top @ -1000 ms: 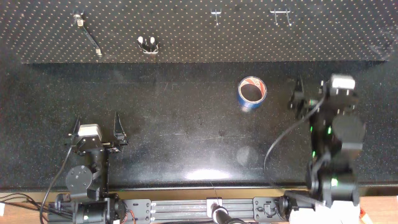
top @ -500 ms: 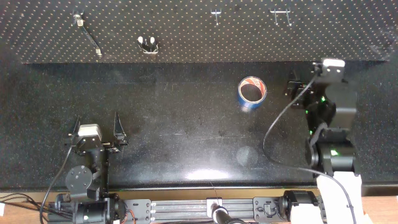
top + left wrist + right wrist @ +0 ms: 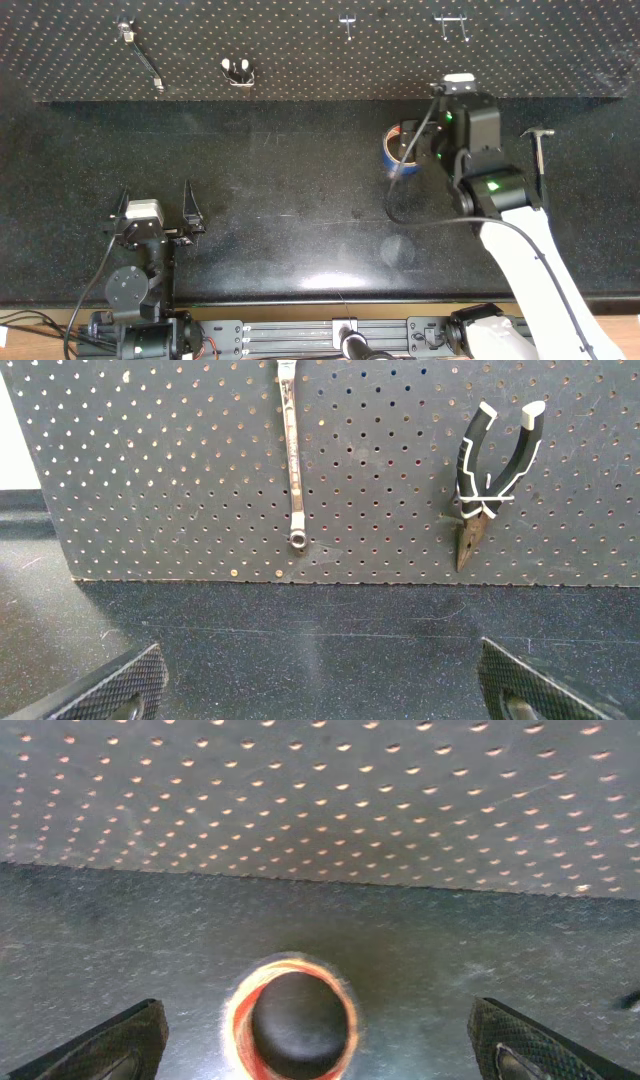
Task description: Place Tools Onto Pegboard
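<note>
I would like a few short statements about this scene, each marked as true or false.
1. The pliers hang on the pegboard. True.
2. The wrench lies on the table. False: it hangs on the pegboard.
3. The right claw is open over the tape roll. True.
4. The left claw holds the hammer. False: the hammer lies on the table, and the left claw is open and empty.

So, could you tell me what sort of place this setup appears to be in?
Probably a workshop-style test bench: a black pegboard holding a wrench and pliers, with a roll of tape on the dark worktop below.
</note>
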Controlling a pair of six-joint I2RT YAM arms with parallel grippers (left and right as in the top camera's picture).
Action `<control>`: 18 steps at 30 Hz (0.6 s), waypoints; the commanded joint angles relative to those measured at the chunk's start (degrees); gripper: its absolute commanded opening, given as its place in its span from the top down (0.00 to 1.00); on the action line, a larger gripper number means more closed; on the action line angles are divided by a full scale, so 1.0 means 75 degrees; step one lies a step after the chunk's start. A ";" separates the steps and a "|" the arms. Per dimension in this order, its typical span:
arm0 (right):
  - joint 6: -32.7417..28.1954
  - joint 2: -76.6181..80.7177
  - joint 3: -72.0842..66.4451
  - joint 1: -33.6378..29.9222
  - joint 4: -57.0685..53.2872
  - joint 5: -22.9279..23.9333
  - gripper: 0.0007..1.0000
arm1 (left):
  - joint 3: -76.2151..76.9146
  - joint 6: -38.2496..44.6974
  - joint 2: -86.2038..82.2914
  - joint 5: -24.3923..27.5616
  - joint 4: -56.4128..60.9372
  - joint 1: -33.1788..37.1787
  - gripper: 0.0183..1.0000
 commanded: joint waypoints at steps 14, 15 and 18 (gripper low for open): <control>0.1043 0.1935 0.0495 0.1023 -0.1003 -0.1070 0.02 | -0.0006 -0.0015 -0.0070 0.0108 -0.0067 0.0038 0.00; 0.1139 0.2040 0.0495 0.1023 -0.1005 -0.1020 0.02 | -0.0006 -0.0015 -0.0070 0.0108 -0.0067 0.0038 0.00; 0.1253 0.2366 0.0495 0.1023 -0.0997 -0.0781 0.02 | -0.0006 -0.0015 -0.0070 0.0108 -0.0067 0.0038 0.00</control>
